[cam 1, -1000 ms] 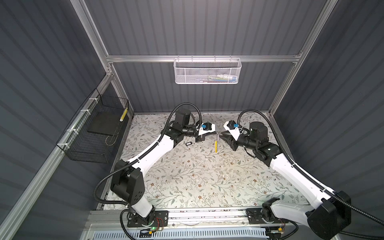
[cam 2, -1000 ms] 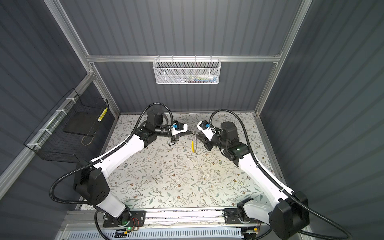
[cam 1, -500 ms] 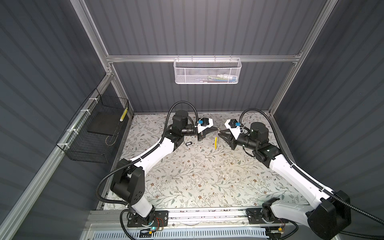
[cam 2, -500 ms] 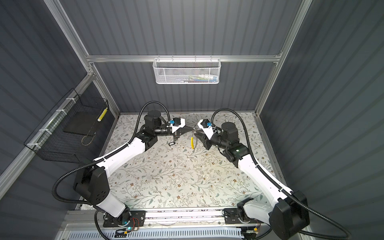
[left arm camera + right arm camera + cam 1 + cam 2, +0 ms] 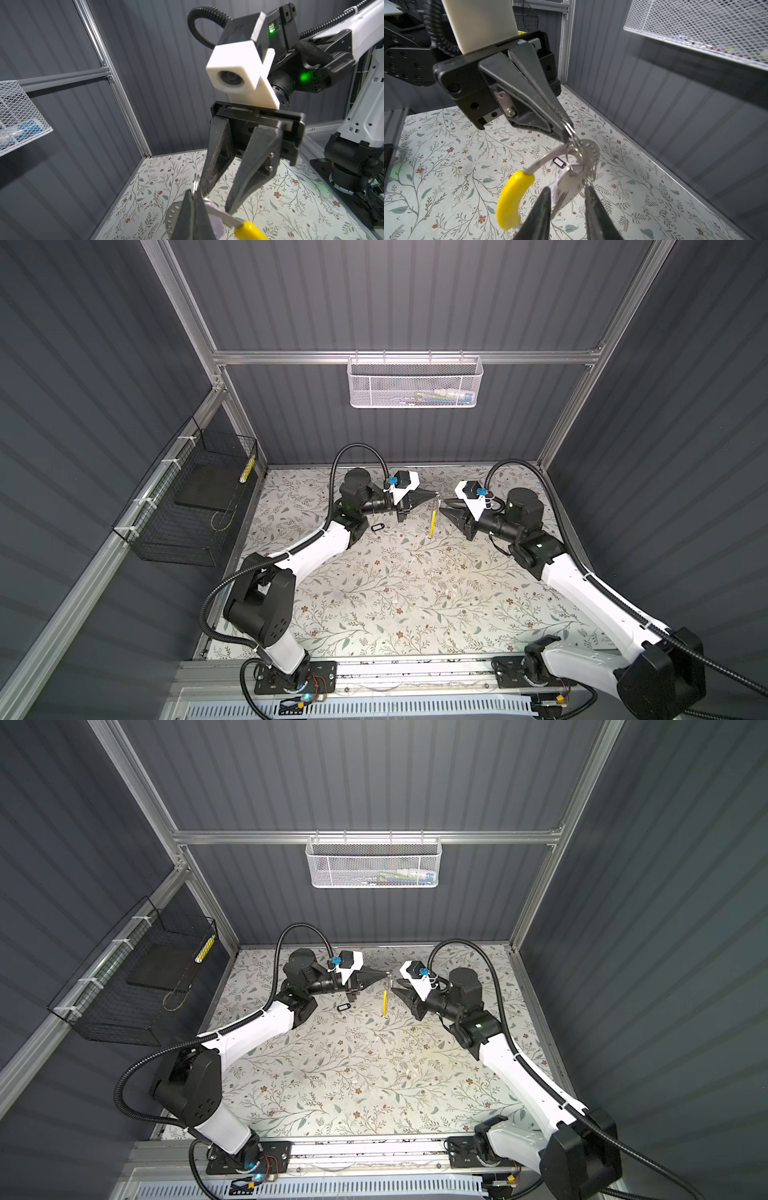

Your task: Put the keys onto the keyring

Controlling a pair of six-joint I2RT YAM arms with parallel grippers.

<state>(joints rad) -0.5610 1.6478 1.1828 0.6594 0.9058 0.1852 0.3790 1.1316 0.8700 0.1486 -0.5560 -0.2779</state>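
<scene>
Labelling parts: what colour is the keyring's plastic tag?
Bright yellow. The plastic tag shows best in the right wrist view.

Dark grey ribbed wall panels (image 5: 395,294) are enclosing a pale floral-patterned table mat (image 5: 395,605). A white wire-mesh basket (image 5: 415,389) is hanging from the silver aluminium back rail (image 5: 282,357), and a black wire basket (image 5: 178,531) is hanging on the side wall (image 5: 83,385).
</scene>
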